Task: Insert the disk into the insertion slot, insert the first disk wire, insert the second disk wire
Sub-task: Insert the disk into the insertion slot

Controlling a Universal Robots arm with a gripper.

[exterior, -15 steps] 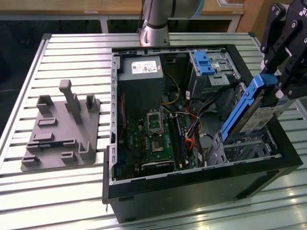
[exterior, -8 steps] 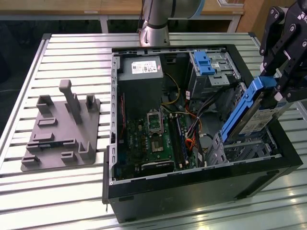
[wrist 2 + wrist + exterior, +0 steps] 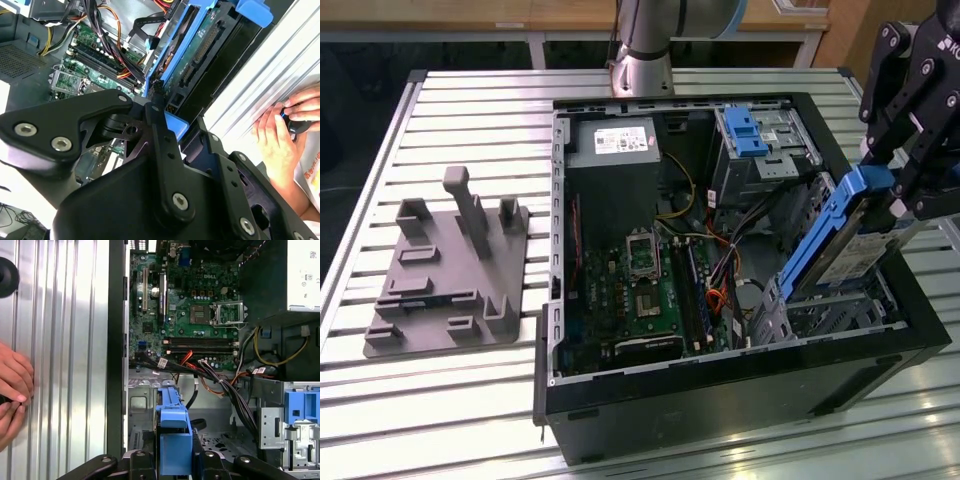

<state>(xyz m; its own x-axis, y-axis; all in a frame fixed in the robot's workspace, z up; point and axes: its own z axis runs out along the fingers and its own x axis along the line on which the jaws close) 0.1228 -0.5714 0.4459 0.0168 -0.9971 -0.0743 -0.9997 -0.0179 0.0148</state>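
Black gripper (image 3: 892, 195) clamped on silver-grey hard drive in blue plastic caddy (image 3: 835, 245), tilted, lower end at perforated silver metal cage (image 3: 820, 318), 4 o'clock in the exterior view. Likely faults: caddy edge jamming on cage rim; black cable bundle (image 3: 220, 385) beside it snagging. Black case wall (image 3: 923, 305) crowds 3 o'clock; open room lies upward.

Ribbed metal table (image 3: 450, 400) – disk (image 3: 842, 243) w/ plastic frame.

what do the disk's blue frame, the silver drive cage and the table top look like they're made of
The disk: its blue frame looks like moulded plastic, matte and evenly coloured; the body seems grey metal. The insertion slot: likely thin sheet metal, silvery, with punched holes. The table: probably aluminium, ribbed slats with a bright sheen.
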